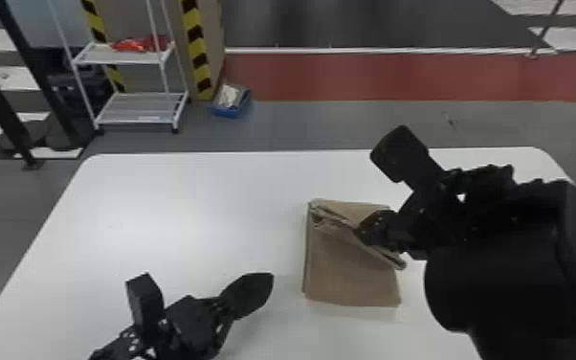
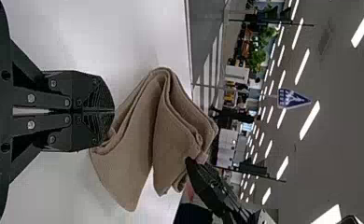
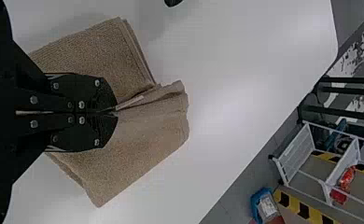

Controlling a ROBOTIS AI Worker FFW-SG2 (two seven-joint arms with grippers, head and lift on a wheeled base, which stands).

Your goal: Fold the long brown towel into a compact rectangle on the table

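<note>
The brown towel lies on the table as a folded bundle (image 1: 349, 280), with its upper layer lifted along a slanting crease. On that raised fold, my right gripper (image 1: 361, 231) pinches the cloth. Its two fingers are pressed together over the towel (image 3: 143, 149) in the right wrist view, where the right gripper (image 3: 116, 113) has a ridge of fabric at its tips. My left gripper (image 1: 265, 282) is apart from the towel, to its left and above the table. In the left wrist view, the left gripper (image 2: 114, 111) is shut, with the towel (image 2: 133, 154) beyond its tips.
The white table (image 1: 158, 206) extends well to the left of the towel. Past its far edge stand a white shelf rack (image 1: 141, 107) and a blue bin (image 1: 229, 101) on the floor. The right arm covers the table's right side.
</note>
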